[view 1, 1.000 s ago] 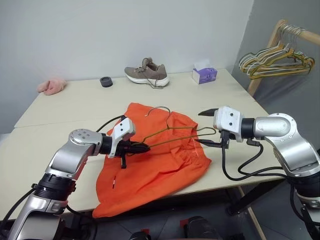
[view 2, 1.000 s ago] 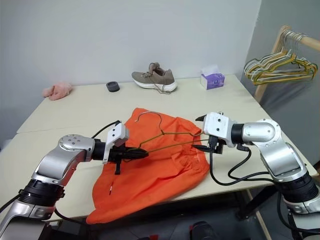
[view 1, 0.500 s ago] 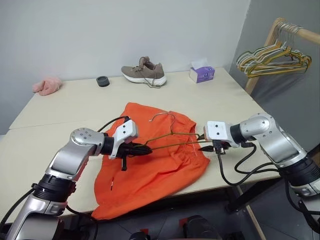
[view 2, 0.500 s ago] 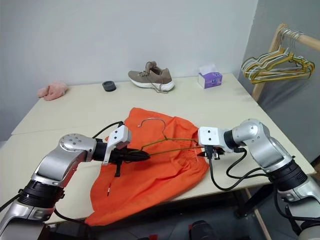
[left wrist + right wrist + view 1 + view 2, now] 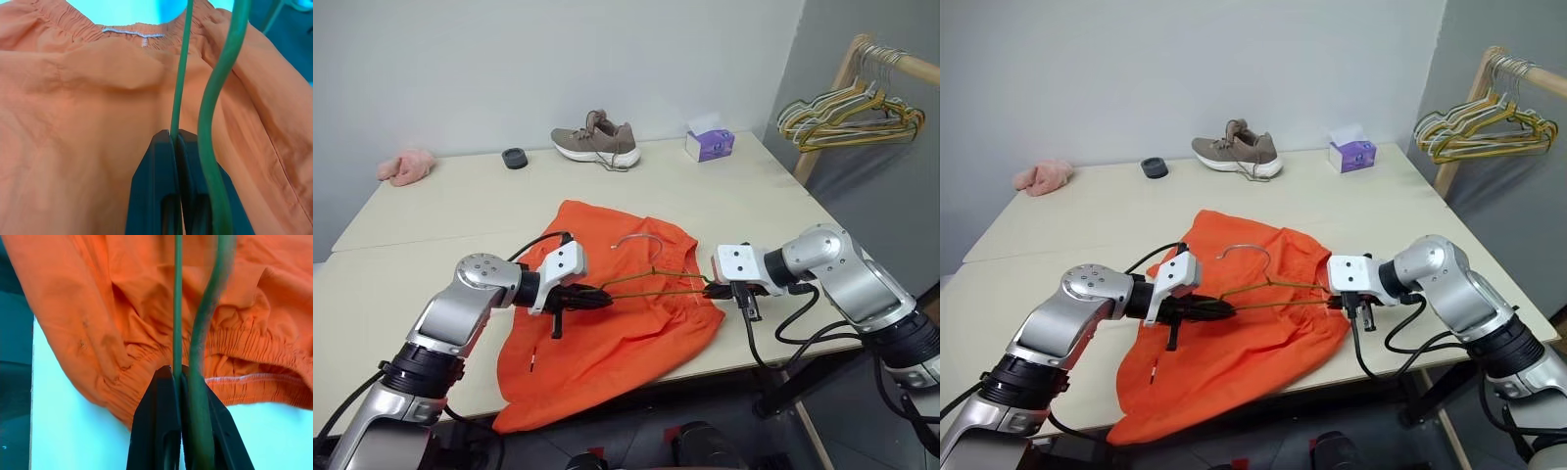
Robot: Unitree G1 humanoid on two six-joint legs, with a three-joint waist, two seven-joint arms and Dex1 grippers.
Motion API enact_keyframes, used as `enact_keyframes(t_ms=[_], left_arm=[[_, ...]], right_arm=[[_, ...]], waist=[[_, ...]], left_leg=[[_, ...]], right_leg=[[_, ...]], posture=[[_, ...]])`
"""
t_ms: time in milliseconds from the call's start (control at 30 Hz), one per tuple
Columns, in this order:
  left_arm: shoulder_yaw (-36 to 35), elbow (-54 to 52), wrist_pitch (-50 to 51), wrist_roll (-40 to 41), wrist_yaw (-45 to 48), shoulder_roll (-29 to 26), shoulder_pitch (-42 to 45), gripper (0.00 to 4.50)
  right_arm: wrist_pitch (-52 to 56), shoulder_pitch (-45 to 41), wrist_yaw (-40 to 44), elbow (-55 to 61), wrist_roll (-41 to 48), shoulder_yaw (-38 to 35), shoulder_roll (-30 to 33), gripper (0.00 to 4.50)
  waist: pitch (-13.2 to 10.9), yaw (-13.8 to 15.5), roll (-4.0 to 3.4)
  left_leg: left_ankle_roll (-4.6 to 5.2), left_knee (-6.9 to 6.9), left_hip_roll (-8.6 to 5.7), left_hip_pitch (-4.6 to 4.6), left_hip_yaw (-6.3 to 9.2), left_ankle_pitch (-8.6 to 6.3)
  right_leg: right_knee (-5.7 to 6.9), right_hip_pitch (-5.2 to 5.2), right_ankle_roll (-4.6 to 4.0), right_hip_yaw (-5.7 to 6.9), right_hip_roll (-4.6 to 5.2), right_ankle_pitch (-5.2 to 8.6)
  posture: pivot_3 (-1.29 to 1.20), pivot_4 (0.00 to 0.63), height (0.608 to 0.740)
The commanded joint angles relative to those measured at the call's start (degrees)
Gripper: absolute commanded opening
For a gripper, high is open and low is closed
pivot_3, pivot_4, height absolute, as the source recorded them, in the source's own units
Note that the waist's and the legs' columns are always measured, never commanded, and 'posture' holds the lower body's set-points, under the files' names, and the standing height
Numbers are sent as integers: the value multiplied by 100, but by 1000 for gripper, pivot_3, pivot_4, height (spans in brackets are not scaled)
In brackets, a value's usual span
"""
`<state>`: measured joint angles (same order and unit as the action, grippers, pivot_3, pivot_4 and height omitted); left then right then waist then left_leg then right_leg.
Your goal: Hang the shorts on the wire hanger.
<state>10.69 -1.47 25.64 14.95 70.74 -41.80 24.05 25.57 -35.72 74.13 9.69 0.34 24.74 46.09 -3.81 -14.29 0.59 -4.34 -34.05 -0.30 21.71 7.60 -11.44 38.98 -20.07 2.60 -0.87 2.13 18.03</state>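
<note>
Shorts (image 5: 607, 313) are what I must get onto the wire hanger (image 5: 651, 279), and right now both my grippers pinch that hanger. My left gripper (image 5: 592, 297) is clamped on one end of the thin frame, my right gripper (image 5: 718, 287) on the other, so it spans between them just above the orange fabric. The shorts lie spread on the table (image 5: 431, 235), one end draped over its near edge. I judge this the positioning step; next I need to thread the hanger into the elastic waistband without slipping.
</note>
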Motion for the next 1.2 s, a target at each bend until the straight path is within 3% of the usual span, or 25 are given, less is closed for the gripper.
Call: enact_keyframes(t_ms=[33,133,300,533,900,1067,1200], left_arm=[[-448,-55,-118,239,-245,118,16,1373],[-764,-113,12,522,-388,208,-85,2287],[-1318,-176,326,911,-618,125,-329,2287],[-2354,-47,797,1416,-1307,113,-753,2287],[-1919,-931,80,1064,-1298,222,-2348,2287],[-1706,-982,-162,904,-1281,206,-2491,2287],[-1568,-831,-333,823,-1218,223,-2440,2287]], right_arm=[[63,59,22,209,40,-145,95,0],[163,182,-19,295,79,-219,156,0],[510,482,-122,474,259,-507,342,0],[1375,1335,-433,584,833,-1598,865,0],[3099,2613,-1354,695,1864,-3194,707,0],[3854,3104,-1658,916,2380,-3814,589,0],[4037,3504,-1766,1213,2566,-3776,685,0]], waist=[[0,-1,0],[0,-16,0],[0,-19,0],[3,-15,3],[5,-19,3],[11,-14,0],[11,-14,0]], left_leg=[[0,0,0,1,0,0],[0,-2,0,1,-1,0],[0,-2,1,0,-1,0],[0,-7,-1,5,1,0],[0,-11,0,3,-10,-1],[0,-18,0,2,-12,-1],[0,-19,0,4,-14,-1]], right_leg=[[0,-1,0,-1,0,0],[1,-2,0,-2,0,0],[3,-2,1,-3,0,-1],[2,-1,1,1,2,-1],[6,-3,7,-7,1,-7],[6,0,7,-8,1,-10],[5,-1,6,-8,0,-9]], posture=[[-261,0,740],[-265,0,740],[-277,0,740],[-290,0,740],[-292,0,740],[-292,0,740],[-300,3,740]])
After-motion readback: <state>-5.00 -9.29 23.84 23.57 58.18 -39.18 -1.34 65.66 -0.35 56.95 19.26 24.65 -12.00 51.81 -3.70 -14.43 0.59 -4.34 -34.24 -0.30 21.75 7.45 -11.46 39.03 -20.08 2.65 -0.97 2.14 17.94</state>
